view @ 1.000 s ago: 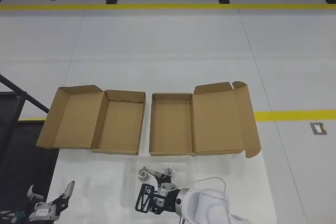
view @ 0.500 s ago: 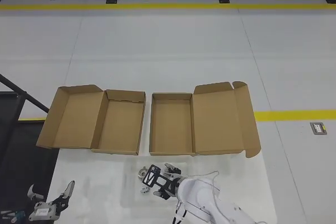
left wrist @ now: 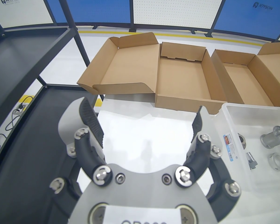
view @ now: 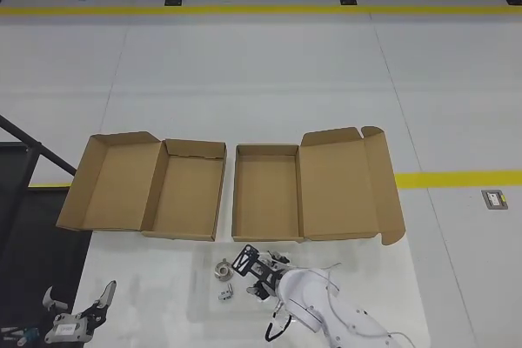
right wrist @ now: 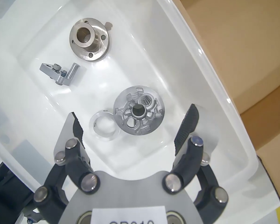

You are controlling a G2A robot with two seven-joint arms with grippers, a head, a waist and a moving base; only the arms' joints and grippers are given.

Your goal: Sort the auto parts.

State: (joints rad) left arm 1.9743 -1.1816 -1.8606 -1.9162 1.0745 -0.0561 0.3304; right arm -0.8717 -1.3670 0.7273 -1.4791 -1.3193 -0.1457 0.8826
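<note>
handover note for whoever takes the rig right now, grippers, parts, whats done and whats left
Left gripper: open, empty, over the table edge beside the black shelf.
Right gripper: open, empty, over the clear bin, fingers either side of the spoked disc but not touching it.
Parts: spoked disc, ring collar, small bracket and flanged hub all lie in the bin.
Done: nothing sorted; left box and right box are open and empty.
Left: pick all four parts and place them in the boxes.
</note>
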